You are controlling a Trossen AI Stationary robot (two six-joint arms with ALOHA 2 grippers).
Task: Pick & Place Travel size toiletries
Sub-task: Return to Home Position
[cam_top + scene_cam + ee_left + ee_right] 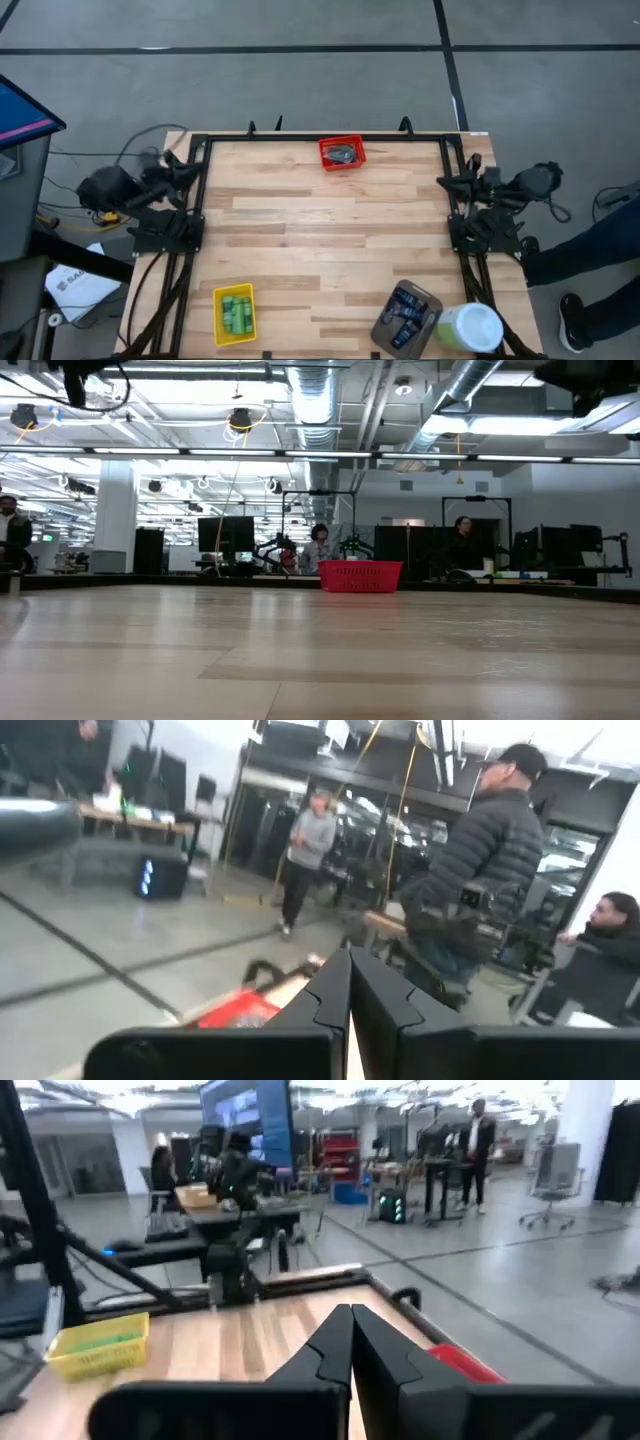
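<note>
Both arms sit folded at the sides of the wooden table (330, 240).
The left gripper (350, 960) and right gripper (351, 1315) are pinched closed on nothing. At the table's near edge, green bottles (237, 312) lie in a yellow bin (218, 315) and blue tubes (408, 315) in a dark bin (384, 328). At its far edge, grey pucks (342, 154) sit in a red bin (342, 141).

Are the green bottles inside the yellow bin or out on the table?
Inside. The green bottles lie within the walls of the yellow bin.

Table (320, 235): pale planked wood, smooth matt finish.
</note>
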